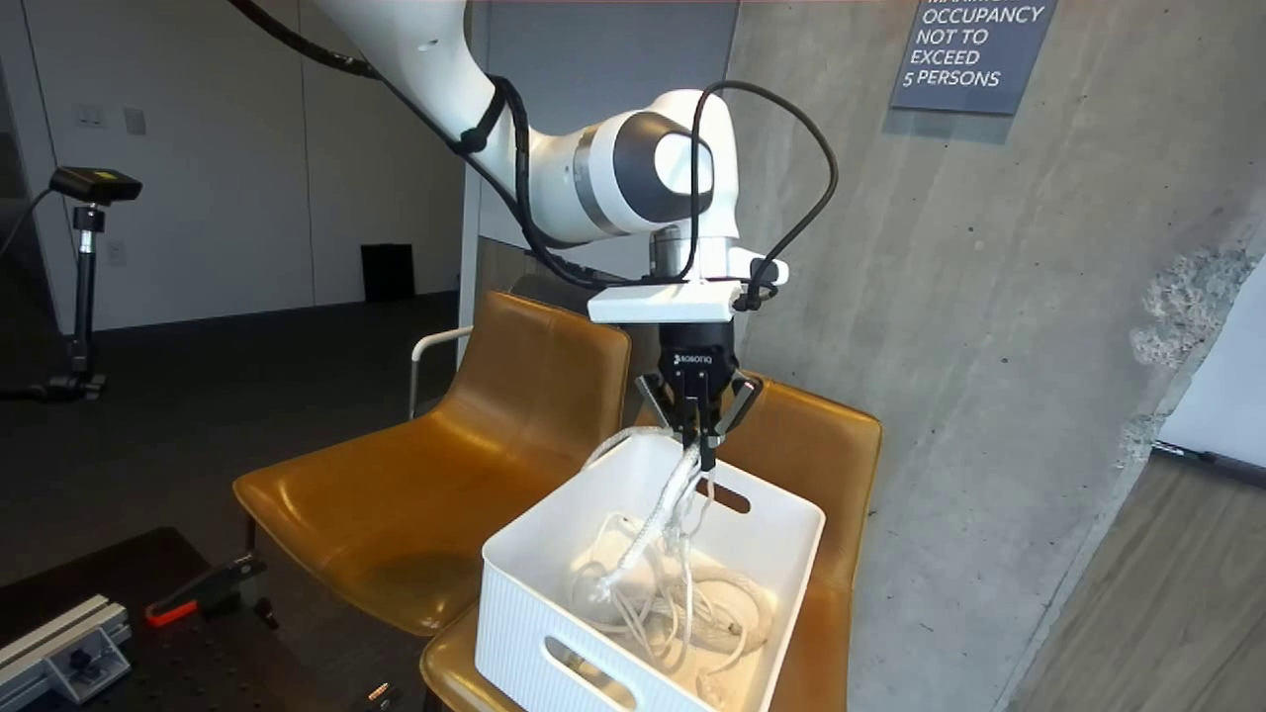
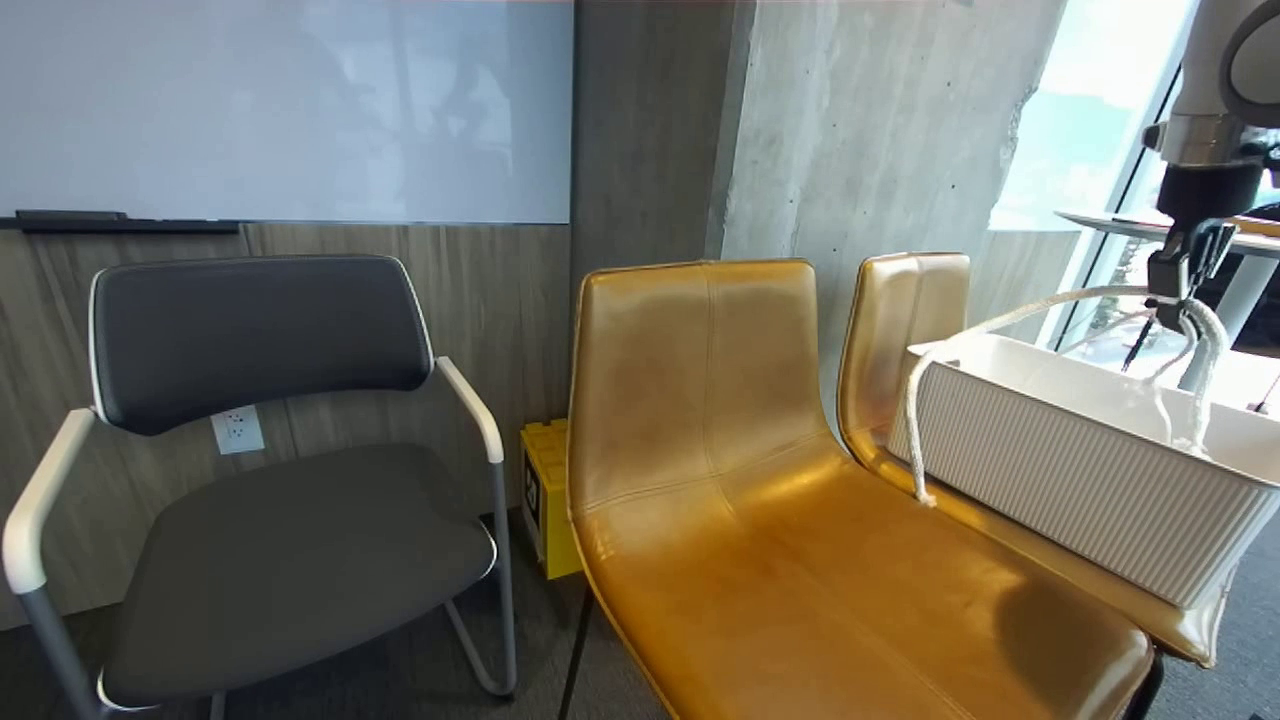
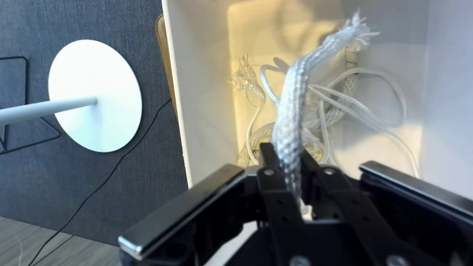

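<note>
Your arm slopes down from the top left in an exterior view | your wrist hangs below its last bend | your end effector points straight down | its fingers stand nearly together, pinching

We see the claw as matt, with polished metal at its sides. Between its fingertips is a rope of braided, fabric-like fibre (frayed at the end). Below the claw we find a bin of ribbed, matt plastic, lower still a chair in glossy, leather-like covering; behind the claw, a wall of concrete, rough where broken.
</note>
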Action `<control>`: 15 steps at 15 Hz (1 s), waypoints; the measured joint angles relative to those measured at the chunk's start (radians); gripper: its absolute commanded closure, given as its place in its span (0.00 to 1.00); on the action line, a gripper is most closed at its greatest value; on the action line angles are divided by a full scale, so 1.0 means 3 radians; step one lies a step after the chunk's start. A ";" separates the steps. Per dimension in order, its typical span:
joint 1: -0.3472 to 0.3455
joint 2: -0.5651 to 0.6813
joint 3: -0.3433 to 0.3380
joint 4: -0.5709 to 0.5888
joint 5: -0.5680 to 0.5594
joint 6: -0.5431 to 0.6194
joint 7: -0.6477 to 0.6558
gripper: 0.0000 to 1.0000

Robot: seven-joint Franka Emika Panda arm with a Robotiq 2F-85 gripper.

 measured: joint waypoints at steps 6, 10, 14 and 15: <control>0.0096 -0.0004 0.0013 -0.0045 0.0001 0.0000 0.0006 0.08; 0.0204 -0.0069 0.0075 -0.0143 0.0001 0.0045 0.0023 0.00; 0.0490 -0.0187 0.0264 -0.0407 -0.0011 0.0326 0.0157 0.00; 0.0573 -0.0198 0.0310 -0.0447 -0.0026 0.0379 0.0193 0.00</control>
